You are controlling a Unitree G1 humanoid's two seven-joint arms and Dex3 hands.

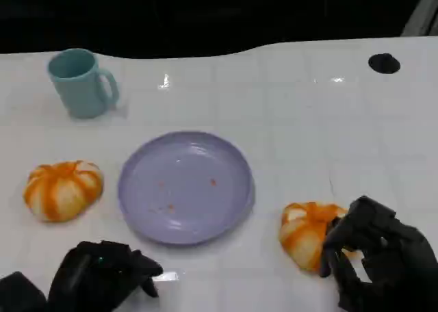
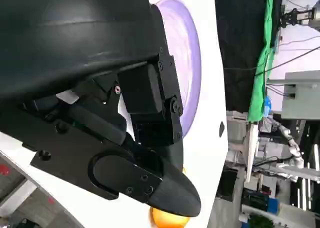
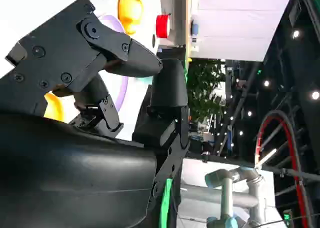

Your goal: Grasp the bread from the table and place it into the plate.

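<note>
Nearest to us, the right hand (image 1: 373, 257) sits at the lower right of the white bench (image 1: 308, 120), its black fingers held in the air in front of an orange-and-white bread roll (image 1: 304, 231). From the head view we see the fingers overlapping the roll, though they do not touch it. The roll lies on the bench, just right of the plate (image 1: 186, 187) and outside it. Our left hand (image 1: 102, 274) rests low at the lower left, fingers drawn in with nothing between them. The lilac plate sits in the middle of the bench, with a few orange crumbs on its face. A second orange-and-white roll (image 1: 63, 189) lies to the plate's left, apart from its rim. Farther back on the left stands a pale blue mug (image 1: 81, 83), upright, its handle to the right.
</note>
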